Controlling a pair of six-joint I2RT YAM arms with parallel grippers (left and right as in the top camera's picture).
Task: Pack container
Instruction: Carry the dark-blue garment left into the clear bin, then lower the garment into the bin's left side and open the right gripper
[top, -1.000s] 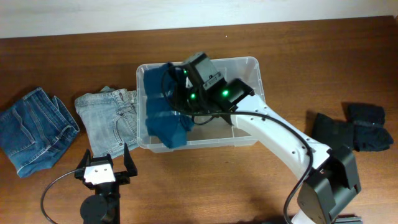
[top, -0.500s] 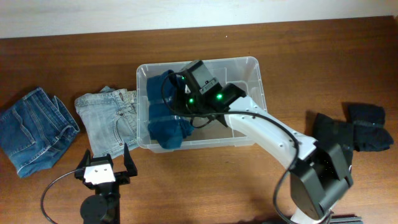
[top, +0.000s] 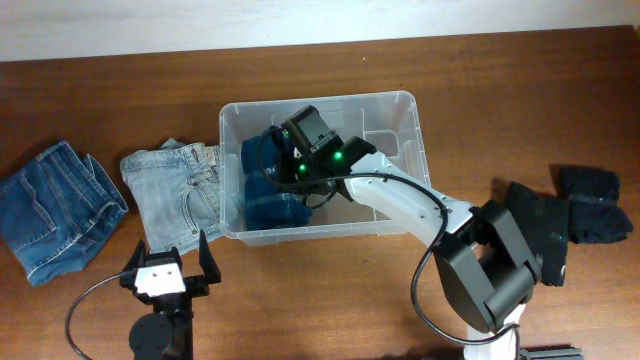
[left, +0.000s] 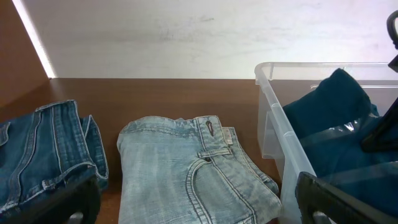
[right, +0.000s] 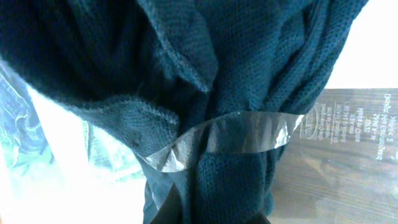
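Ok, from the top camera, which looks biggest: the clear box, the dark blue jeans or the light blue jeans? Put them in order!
1. container: clearly the biggest.
2. dark blue jeans: next, even with one edge running off the picture.
3. light blue jeans: smallest of the three.

The only print in view is on the clear plastic of the container itself (top: 370, 98), where several lines of small pale lettering run sideways in the right wrist view, too fine and blurred to read.
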